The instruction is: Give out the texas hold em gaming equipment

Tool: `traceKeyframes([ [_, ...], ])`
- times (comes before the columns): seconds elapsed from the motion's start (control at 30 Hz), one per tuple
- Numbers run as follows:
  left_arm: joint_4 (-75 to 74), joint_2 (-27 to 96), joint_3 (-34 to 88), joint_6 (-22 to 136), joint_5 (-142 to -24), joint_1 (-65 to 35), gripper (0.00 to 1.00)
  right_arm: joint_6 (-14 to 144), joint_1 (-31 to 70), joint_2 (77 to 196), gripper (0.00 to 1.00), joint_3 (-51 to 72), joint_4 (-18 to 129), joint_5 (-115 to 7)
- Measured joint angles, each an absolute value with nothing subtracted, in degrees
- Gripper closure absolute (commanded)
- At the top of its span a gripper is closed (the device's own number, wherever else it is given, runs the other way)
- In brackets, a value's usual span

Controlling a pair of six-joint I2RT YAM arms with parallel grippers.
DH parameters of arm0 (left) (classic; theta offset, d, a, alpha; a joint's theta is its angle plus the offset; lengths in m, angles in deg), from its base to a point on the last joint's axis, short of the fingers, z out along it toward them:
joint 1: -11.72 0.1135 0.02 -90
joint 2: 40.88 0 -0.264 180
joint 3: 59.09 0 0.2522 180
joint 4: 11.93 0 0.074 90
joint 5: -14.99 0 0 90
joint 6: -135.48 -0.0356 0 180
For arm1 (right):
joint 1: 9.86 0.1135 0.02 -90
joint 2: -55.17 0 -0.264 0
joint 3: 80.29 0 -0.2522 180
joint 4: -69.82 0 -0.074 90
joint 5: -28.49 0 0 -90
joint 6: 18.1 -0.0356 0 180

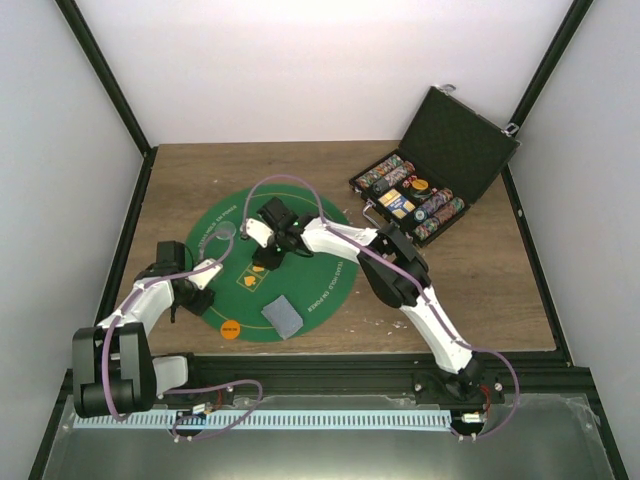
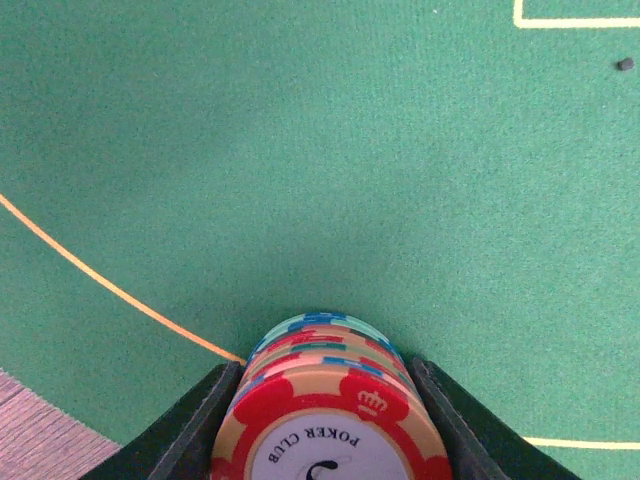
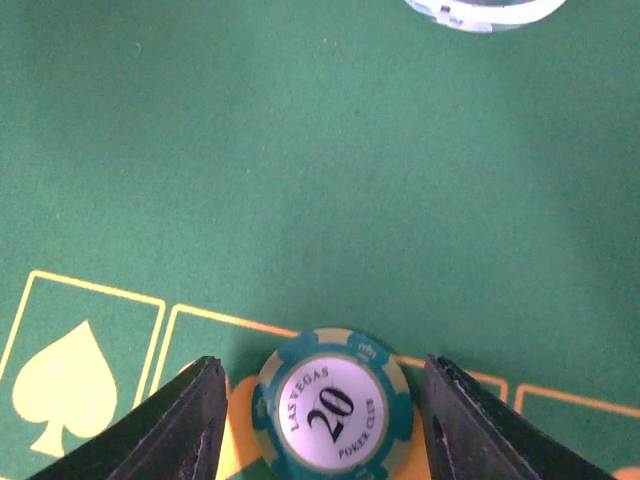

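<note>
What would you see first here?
A big round green mat lies in the middle, with an open black case at the back right. The left claw is open around a stack of poker chips; the right claw stands open around a teal 20 chip.

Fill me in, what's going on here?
Both arms are working over the green mat. The left gripper is open around a chip stack near the mat's left edge. The right gripper is open around a teal 20 chip lying flat on the mat. The black case at back right is open, more chips inside. A card deck and an orange disc lie near the mat's front edge.
</note>
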State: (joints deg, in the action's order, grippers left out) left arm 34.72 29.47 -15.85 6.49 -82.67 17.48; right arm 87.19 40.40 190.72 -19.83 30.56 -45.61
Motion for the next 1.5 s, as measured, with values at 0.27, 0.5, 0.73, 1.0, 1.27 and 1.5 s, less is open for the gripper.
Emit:
traceKeyframes([
  [0.27, 35.1, 29.9, -15.3, 6.6, -82.5, 17.6, 0.49, 87.3, 40.5, 193.2, 0.47, -23.3, 30.6, -45.7],
  [0.5, 35.4, 30.4, -14.6, 6.9, -82.1, 17.6, 0.45, 87.5, 40.6, 193.3, 0.57, -23.2, 31.3, -47.0],
  [0.73, 36.3, 31.6, -13.8, 7.3, -82.0, 17.6, 0.48, 87.5, 40.6, 192.3, 0.66, -20.1, 34.7, -48.5],
  [1.0, 36.7, 32.1, -13.5, 7.2, -82.4, 17.6, 0.52, 86.8, 40.6, 189.7, 0.72, -15.0, 38.3, -50.6],
  [1.27, 37.5, 33.5, -12.5, 7.2, -82.5, 17.6, 0.52, 83.8, 39.8, 182.6, 0.73, -3.4, 40.8, -53.2],
  [1.5, 38.4, 34.7, -11.6, 7.3, -82.4, 17.6, 0.52, 80.2, 36.6, 174.2, 0.73, 9.7, 43.9, -54.7],
])
